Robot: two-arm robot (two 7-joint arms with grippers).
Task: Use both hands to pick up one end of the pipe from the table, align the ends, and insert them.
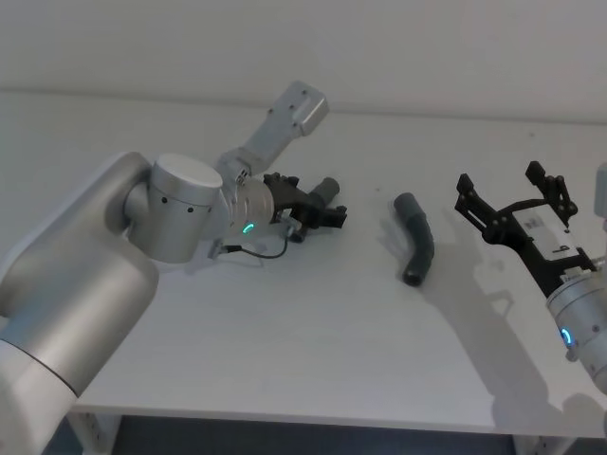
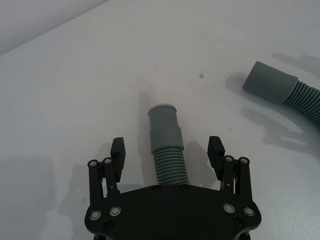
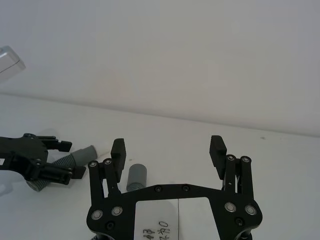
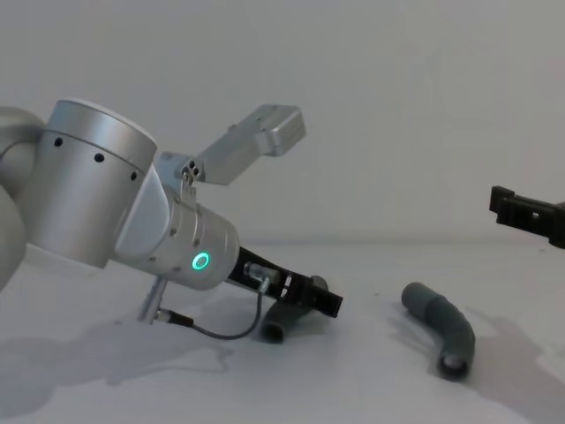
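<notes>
Presently: white table (image 1: 313, 360), bare pale wall (image 1: 398, 47) behind; my left gripper (image 2: 167, 147) spread astride one pipe piece (image 2: 165, 127), partly hidden beneath it; right gripper (image 3: 167, 150) spread, at right.

Pipe piece (image 2: 167, 162) on table (image 1: 313, 360) within left claw (image 2: 166, 147), other piece (image 1: 417, 242) rightward, right claw (image 1: 500, 178) farther right

- the left arm (image 1: 180, 209) reaches forward and inward, its wrist tilted down toward the surface (image 1: 313, 360).
- the left gripper (image 1: 318, 201) sits low by the surface, jaws spread wide.
- the right arm (image 1: 583, 332) stands at the right edge.
- the right gripper (image 1: 500, 180) hangs raised above the surface, jaws wide apart.
</notes>
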